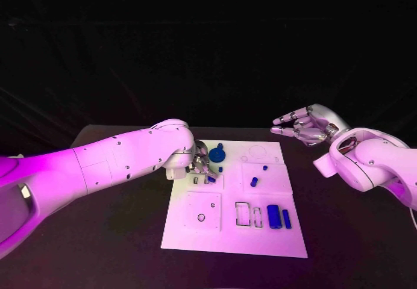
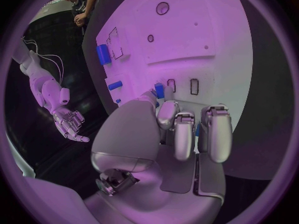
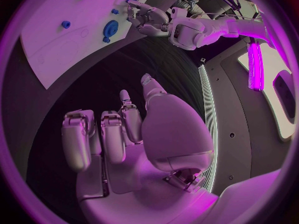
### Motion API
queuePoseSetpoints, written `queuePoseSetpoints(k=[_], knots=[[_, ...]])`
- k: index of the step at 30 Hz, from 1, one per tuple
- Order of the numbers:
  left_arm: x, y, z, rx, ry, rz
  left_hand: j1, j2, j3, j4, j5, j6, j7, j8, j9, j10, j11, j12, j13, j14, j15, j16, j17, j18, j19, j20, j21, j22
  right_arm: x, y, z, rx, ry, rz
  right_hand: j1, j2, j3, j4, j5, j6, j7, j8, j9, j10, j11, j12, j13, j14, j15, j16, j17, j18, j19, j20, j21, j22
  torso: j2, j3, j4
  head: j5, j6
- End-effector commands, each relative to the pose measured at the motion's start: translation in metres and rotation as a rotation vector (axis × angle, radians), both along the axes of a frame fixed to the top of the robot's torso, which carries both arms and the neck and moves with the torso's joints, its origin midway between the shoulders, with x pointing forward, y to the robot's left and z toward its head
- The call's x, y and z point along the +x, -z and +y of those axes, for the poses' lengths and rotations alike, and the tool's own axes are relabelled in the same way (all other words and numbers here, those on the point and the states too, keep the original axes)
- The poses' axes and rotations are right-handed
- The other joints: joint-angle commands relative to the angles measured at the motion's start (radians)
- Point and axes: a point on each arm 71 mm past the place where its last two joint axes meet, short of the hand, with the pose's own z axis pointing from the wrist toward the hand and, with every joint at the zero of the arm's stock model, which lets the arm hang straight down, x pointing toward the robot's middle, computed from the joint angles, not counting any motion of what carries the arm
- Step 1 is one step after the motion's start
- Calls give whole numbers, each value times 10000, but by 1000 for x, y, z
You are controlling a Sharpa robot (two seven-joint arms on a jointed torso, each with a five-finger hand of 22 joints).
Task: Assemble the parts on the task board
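The white task board (image 1: 233,238) lies in the middle of the table. My left hand (image 1: 200,162) reaches down over its far left part. There the thumb and a fingertip (image 2: 167,110) pinch a small blue part (image 2: 159,90) beside two narrow slots (image 2: 194,86). A round blue part (image 1: 217,155) lies just beyond that hand. Two small blue pegs (image 1: 253,181) stand further right, and a thick blue cylinder (image 1: 273,215) with a thin blue bar (image 1: 286,218) lies near the board's right edge. My right hand (image 1: 304,125) hovers off the board's far right corner, fingers apart and holding nothing.
The board's near left square has a small hole (image 1: 202,217), and rectangular cut-outs (image 1: 242,214) sit beside the cylinder. Black table (image 1: 113,253) surrounds the board on all sides. My left forearm (image 1: 122,159) crosses the table's left side.
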Motion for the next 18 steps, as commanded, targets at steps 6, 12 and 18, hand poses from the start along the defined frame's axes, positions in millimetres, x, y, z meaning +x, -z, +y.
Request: queuePoseSetpoints(k=[6,12,18], knots=[[-3,-1,1,-425,-224,-72,-1198,-1009,3779,-1926,18,23,-37,205,411,137,-21,75,66,1052,109,31,2630,-43,514,35,-46,1493,-1,1,1,-205,-153,45,58,58,-64,13,38,55,2,23,11,7,-26,44,1139,975,20,-42,2428,67,595,55,-56,1778,-2,9,2,17,-24],[-5,-3,4,-663,-421,-223,-1371,-1096,4053,-2078,38,21,-28,256,492,167,-38,92,82,1052,106,31,2630,-44,516,34,-47,1497,-1,1,1,-214,-155,38,58,58,-64,13,38,55,2,23,11,7,-26,44,1139,975,20,-42,2428,67,595,55,-56,1778,-7,19,21,23,-31],[-8,-3,10,-888,-713,-476,-1483,-1167,4239,-2216,54,32,-32,300,555,211,-45,126,119,1052,101,31,2630,-52,534,29,-30,1533,-1,1,1,-214,-147,27,60,58,-76,13,44,53,3,22,10,1,-25,29,1130,970,20,-53,2408,68,594,54,-57,1776,-3,13,23,47,-45]])
